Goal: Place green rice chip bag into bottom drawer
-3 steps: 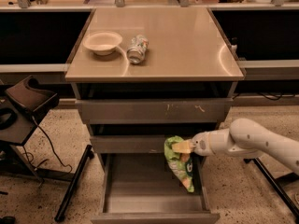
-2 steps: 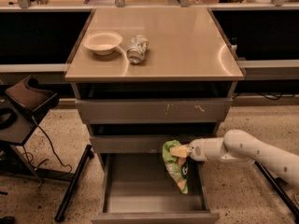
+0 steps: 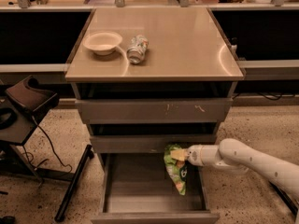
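Observation:
The green rice chip bag hangs by its top from my gripper, which is shut on it. The bag dangles over the right part of the open bottom drawer, its lower end close to the drawer floor. The white arm reaches in from the right. The bottom drawer is pulled out, grey and bare inside apart from the bag.
Two shallower drawers above are closed. On the cabinet top sit a beige bowl and a drink can lying on its side. A dark stand with cables is to the left.
My gripper and the bag have shifted down toward the open bottom drawer. The bag still hangs from the gripper.

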